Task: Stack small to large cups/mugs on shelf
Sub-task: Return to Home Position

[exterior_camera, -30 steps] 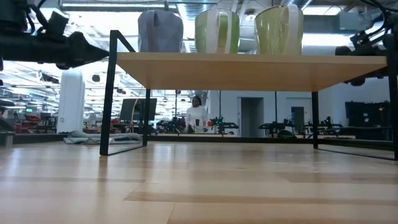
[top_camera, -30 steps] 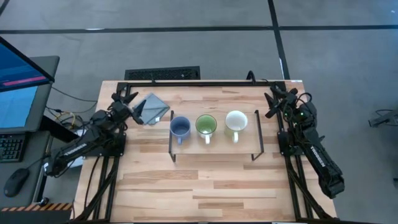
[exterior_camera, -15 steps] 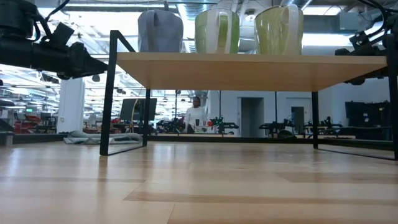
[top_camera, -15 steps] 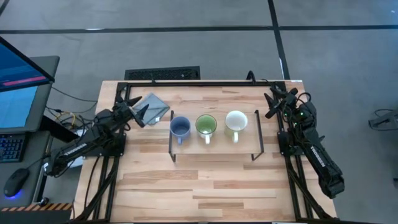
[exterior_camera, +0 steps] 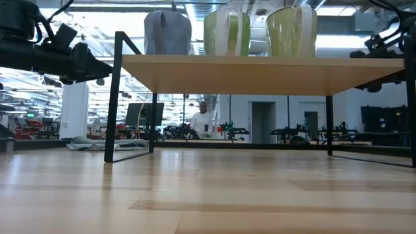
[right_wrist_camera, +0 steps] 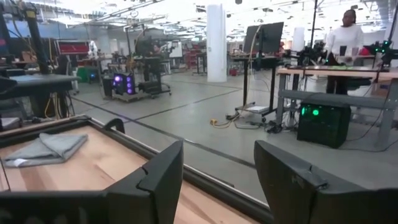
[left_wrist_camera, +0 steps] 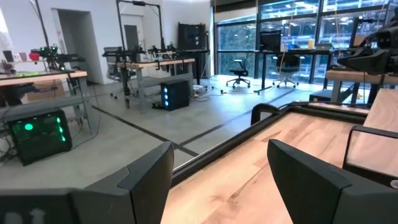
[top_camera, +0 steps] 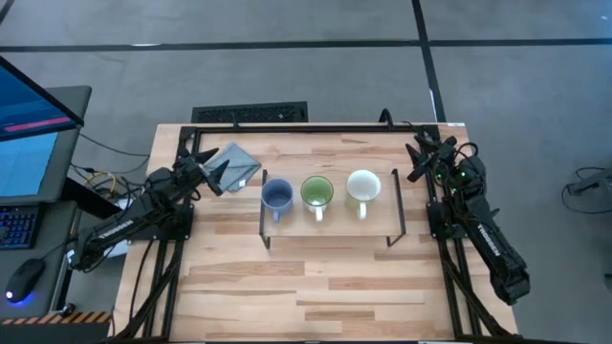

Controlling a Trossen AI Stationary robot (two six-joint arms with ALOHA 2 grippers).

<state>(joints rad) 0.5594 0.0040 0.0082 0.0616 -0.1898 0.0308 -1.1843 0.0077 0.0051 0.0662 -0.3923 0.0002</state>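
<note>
Light-wood table (top_camera: 287, 287), seen from above: at its left edge the left gripper (top_camera: 212, 170) hangs over the back corner, just beside a folded grey cloth (top_camera: 239, 164) that lies on the tabletop. The left wrist view shows its two dark fingers (left_wrist_camera: 149, 180) spread wide, with nothing between them.

Next comes the shelf (top_camera: 335, 231), a pale board on thin black wire legs at the middle of the table. All three mugs stand upright on it in one row, close together but apart. The blue mug (top_camera: 277, 197) is at the left end, the green mug (top_camera: 316, 193) is in the middle, and the white mug (top_camera: 363, 188) is at the right end. Each handle is turned toward the table's front edge. From table height the three show along the top of the board, with open space beneath it.

At the right edge, the right gripper (top_camera: 418, 161) hangs near the back corner, clear of the shelf. Its wrist view shows its fingers (right_wrist_camera: 161, 177) wide apart and empty. Beyond the table, a person (right_wrist_camera: 345, 37) stands at a workbench in the room.
</note>
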